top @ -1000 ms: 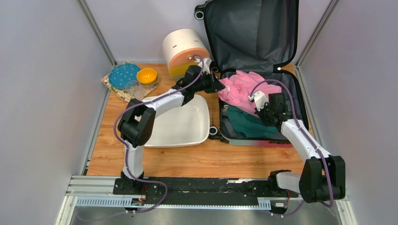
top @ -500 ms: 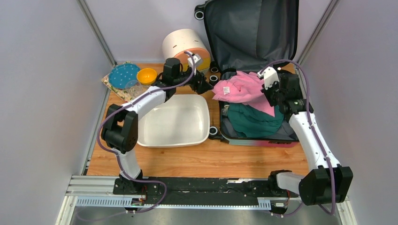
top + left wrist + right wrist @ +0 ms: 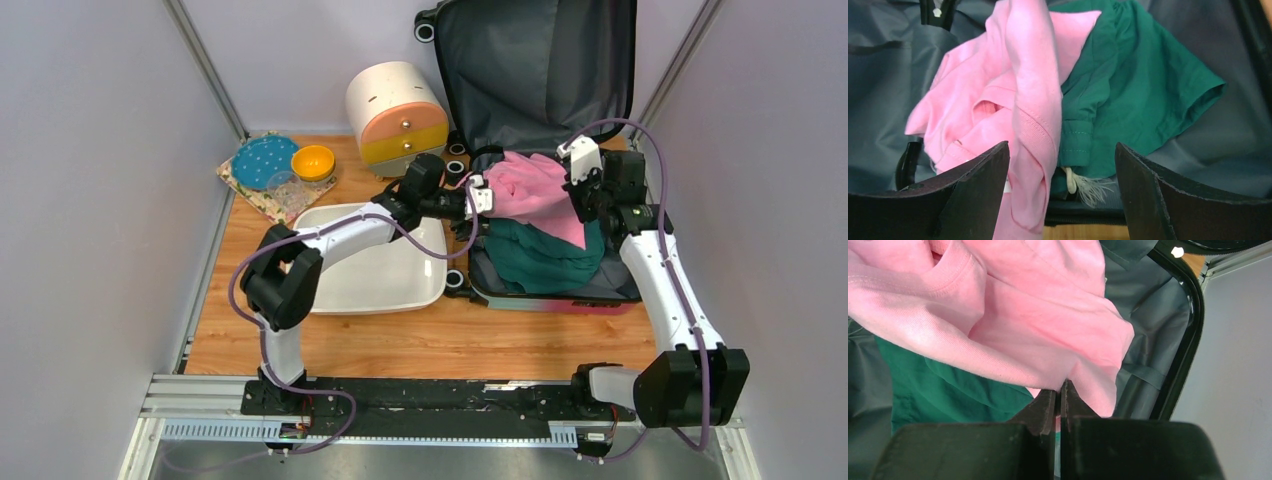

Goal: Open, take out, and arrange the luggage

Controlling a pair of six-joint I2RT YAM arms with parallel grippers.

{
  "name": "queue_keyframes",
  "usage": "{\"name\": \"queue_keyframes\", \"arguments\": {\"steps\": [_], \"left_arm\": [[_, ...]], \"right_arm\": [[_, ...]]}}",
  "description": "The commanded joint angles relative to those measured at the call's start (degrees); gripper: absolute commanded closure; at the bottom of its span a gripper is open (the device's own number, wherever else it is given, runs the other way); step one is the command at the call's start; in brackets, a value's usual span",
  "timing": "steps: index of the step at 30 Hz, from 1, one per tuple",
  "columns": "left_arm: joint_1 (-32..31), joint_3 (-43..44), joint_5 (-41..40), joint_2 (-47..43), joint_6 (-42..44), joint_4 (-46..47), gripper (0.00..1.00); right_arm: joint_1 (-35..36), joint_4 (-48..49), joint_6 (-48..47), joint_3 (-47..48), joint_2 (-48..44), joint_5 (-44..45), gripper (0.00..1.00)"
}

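The pink-to-teal hard-shell suitcase (image 3: 530,70) lies open at the wooden bench's (image 3: 420,345) far right. Right fingers (image 3: 1055,401) pinch the pink cotton garment (image 3: 530,185) above the green one (image 3: 540,262); left fingers (image 3: 990,167) gape beside it. Unpacking looks barely begun, nothing arranged yet

I work on a wooden table top (image 3: 420,340), warm orange-brown, and my landmark is the round cream cabinet (image 3: 395,110) at its far edge. The cabinet has a peach drawer (image 3: 404,125) above a yellow drawer (image 3: 410,148), each with a small knob. Behind the cabinet rises a plain pale grey back wall (image 3: 300,50). A matching left wall (image 3: 90,200) stands to the left of the cabinet, and a right wall (image 3: 770,200) well to its right. A slanting metal post (image 3: 205,70) marks the corner just left of the cabinet. Opposite the cabinet, along the table's near edge, a black strip (image 3: 430,395) lies on an aluminium rail (image 3: 400,432). The light is even and the shadows are soft.
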Motion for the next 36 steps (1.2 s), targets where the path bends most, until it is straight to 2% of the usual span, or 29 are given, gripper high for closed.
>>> {"name": "queue_keyframes", "arguments": {"steps": [1, 7, 10, 12, 13, 14, 16, 17, 18, 23, 30, 36], "left_arm": [[-0.29, 4.80, -3.92, 4.72, 8.05, 1.49, 0.16], [-0.47, 7.00, -14.20, 8.59, 5.60, 8.85, 0.22], [-0.47, 6.56, -14.14, 8.59, 5.07, 10.36, 0.23], [-0.29, 6.83, -13.34, 8.59, 3.94, 10.63, 0.32], [-0.29, 6.91, -13.08, 8.51, 2.53, 11.59, 0.38], [-0.38, 6.83, -12.90, 8.16, 2.00, 11.94, 0.54], [-0.11, 6.74, -11.59, 7.46, -0.63, 12.56, 0.71], [-0.03, 6.48, -11.32, 6.15, -1.86, 13.00, 0.89], [0.15, 6.39, -11.32, 5.52, -2.66, 13.26, 1.00], [1.38, 4.46, -13.69, -1.06, -6.44, 11.78, 1.00], [4.28, 1.38, -16.93, -14.33, -5.13, -1.20, 1.00], [9.89, -4.59, -18.00, -28.04, -3.02, -14.04, 1.00]], "right_arm": [[-0.72, 1.37, 1.20, 2.71, -1.88, -2.00, 1.00], [-1.34, 1.20, 0.76, 2.98, -3.11, -2.97, 1.00], [-1.43, 1.02, 0.50, 3.15, -3.63, -3.67, 1.00], [-1.43, 1.02, 0.85, 3.59, -3.72, -4.02, 1.00], [-1.51, 0.93, 0.93, 3.85, -3.81, -4.11, 1.00], [-1.43, 0.93, 1.28, 4.12, -3.81, -4.11, 1.00], [-1.43, 0.93, 1.55, 4.99, -4.07, -4.20, 1.00], [-1.51, 0.93, 1.64, 5.26, -4.25, -4.37, 1.00], [-1.52, 1.02, 1.99, 6.04, -4.42, -4.72, 1.00], [-1.43, 2.95, 4.18, 8.86, -5.48, -7.53, 1.00], [-0.55, 2.43, 12.09, 18.26, -3.81, -18.77, 1.00], [9.54, 1.02, 16.49, 24.23, -1.00, -23.45, 1.00]]}}
